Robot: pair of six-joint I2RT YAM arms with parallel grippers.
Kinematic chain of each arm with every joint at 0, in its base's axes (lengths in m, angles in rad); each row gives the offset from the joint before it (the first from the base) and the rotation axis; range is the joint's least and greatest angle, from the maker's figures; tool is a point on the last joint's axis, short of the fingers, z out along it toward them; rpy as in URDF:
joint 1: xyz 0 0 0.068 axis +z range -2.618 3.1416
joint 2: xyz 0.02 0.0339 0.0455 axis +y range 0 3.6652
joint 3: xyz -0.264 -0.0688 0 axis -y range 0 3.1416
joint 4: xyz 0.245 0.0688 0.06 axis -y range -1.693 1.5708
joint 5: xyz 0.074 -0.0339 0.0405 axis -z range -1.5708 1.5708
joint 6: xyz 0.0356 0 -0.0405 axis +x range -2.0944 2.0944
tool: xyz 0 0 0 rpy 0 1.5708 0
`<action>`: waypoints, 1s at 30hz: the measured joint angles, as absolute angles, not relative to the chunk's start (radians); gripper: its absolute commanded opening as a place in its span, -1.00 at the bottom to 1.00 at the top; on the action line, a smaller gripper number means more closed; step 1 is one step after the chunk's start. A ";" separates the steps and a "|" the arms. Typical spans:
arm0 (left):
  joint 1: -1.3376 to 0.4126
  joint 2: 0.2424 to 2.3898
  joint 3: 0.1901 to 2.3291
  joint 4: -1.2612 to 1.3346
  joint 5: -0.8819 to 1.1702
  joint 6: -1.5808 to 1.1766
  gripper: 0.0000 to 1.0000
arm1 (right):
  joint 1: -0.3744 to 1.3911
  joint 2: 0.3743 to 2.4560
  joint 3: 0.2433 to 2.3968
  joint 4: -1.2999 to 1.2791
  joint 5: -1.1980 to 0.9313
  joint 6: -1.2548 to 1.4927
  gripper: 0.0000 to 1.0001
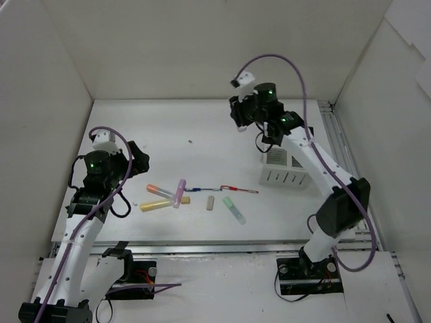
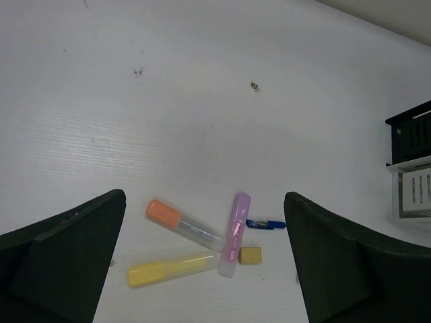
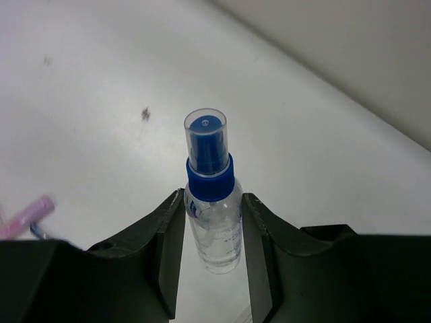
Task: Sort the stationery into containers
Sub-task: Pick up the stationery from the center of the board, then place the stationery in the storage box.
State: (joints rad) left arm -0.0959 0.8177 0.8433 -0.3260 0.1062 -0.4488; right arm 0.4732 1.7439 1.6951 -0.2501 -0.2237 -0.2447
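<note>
My right gripper (image 1: 240, 126) is raised over the far middle of the table, left of the containers. It is shut on a clear blue-capped spray bottle, which sticks out beyond the fingertips (image 3: 170, 222). My left gripper (image 2: 205, 198) is open and empty above a cluster of an orange marker (image 2: 182, 222), a yellow marker (image 2: 172, 268), a pink marker (image 2: 235, 233) and a beige eraser (image 2: 250, 255). The white slotted box (image 1: 286, 173) stands at the right. The black box (image 2: 411, 134) joins it behind.
A thin blue-and-red pen (image 1: 202, 190), a second one (image 1: 240, 190), another beige eraser (image 1: 211, 202) and a green marker (image 1: 234, 209) lie in a row mid-table. White walls enclose the table on three sides. A metal rail (image 1: 340, 145) runs along the right.
</note>
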 measured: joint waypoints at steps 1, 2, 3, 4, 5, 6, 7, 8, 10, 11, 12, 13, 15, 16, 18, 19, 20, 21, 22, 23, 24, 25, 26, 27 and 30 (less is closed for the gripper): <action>-0.096 0.816 0.843 -0.326 0.107 -0.449 0.99 | 0.458 1.692 1.634 -0.167 -0.200 -0.194 -1.00; -0.096 0.816 0.843 -0.326 0.107 -0.449 0.99 | 0.436 1.643 1.570 -0.088 -0.176 -0.143 -1.00; -0.096 0.817 0.843 -0.326 0.107 -0.449 0.99 | 0.405 1.596 1.501 -0.004 -0.148 -0.091 -1.00; -0.096 0.817 0.843 -0.326 0.107 -0.449 0.99 | 0.373 1.567 1.446 0.064 -0.126 -0.044 -1.00; -0.096 0.818 0.843 -0.326 0.108 -0.449 0.99 | 0.336 1.542 1.389 0.129 -0.102 -0.002 -1.00; -0.096 0.820 0.843 -0.326 0.108 -0.449 0.99 | 0.301 1.528 1.337 0.187 -0.079 0.038 -1.00; -0.096 0.821 0.843 -0.326 0.110 -0.449 0.99 | 0.271 1.525 1.294 0.240 -0.062 0.067 -1.00; -0.096 0.823 0.843 -0.326 0.112 -0.449 0.99 | 0.239 1.526 1.255 0.283 -0.040 0.096 -1.00; -0.096 0.828 0.843 -0.326 0.117 -0.449 0.99 | 0.197 1.547 1.207 0.338 -0.013 0.135 -1.00; -0.096 0.831 0.843 -0.326 0.121 -0.449 0.99 | 0.183 1.563 1.195 0.358 -0.006 0.152 -1.00; -0.096 0.835 0.843 -0.325 0.125 -0.449 0.99 | 0.174 1.581 1.189 0.381 -0.004 0.165 -1.00; -0.096 0.839 0.843 -0.325 0.129 -0.449 0.99 | 0.165 1.596 1.186 0.402 -0.004 0.178 -1.00; -0.096 0.848 0.843 -0.325 0.134 -0.449 0.99 | 0.148 1.625 1.182 0.444 -0.004 0.200 -0.98; -0.096 0.853 0.843 -0.325 0.136 -0.449 0.99 | 0.141 1.634 1.176 0.467 -0.005 0.207 -0.96; -0.096 0.860 0.843 -0.325 0.139 -0.449 0.99 | 0.129 1.638 1.156 0.495 -0.004 0.215 -0.93; -0.096 0.862 0.843 -0.325 0.142 -0.449 0.99 | 0.123 1.639 1.147 0.506 -0.006 0.218 -0.89; -0.096 0.863 0.843 -0.325 0.143 -0.449 0.99 | 0.117 1.640 1.136 0.520 -0.007 0.221 -0.86; -0.096 0.865 0.843 -0.324 0.147 -0.450 0.99 | 0.115 1.641 1.126 0.529 -0.008 0.222 -0.84; -0.096 0.867 0.843 -0.323 0.153 -0.450 0.99 | 0.111 1.641 1.113 0.542 -0.008 0.225 -0.83; -0.096 0.869 0.842 -0.318 0.159 -0.450 0.99 | 0.110 1.641 1.098 0.550 -0.007 0.228 -0.82; -0.096 0.871 0.841 -0.315 0.164 -0.450 0.99 | 0.109 1.641 1.084 0.558 -0.006 0.232 -0.81; -0.096 0.876 0.840 -0.311 0.170 -0.451 0.99 | 0.108 1.642 1.066 0.563 -0.002 0.236 -0.75; -0.096 0.882 0.839 -0.308 0.178 -0.454 0.99 | 0.108 1.642 1.049 0.568 0.000 0.239 -0.68; -0.096 0.889 0.837 -0.304 0.185 -0.456 0.99 | 0.108 1.642 1.033 0.571 0.001 0.241 -0.60; -0.096 0.913 0.830 -0.296 0.208 -0.460 0.99 | 0.108 1.642 0.997 0.572 0.000 0.247 -0.35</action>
State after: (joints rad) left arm -0.0959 0.9127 0.8299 -0.2962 0.2081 -0.4603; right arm 0.1078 1.6417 0.9970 0.5724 0.0002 0.2466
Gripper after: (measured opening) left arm 0.996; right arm 0.329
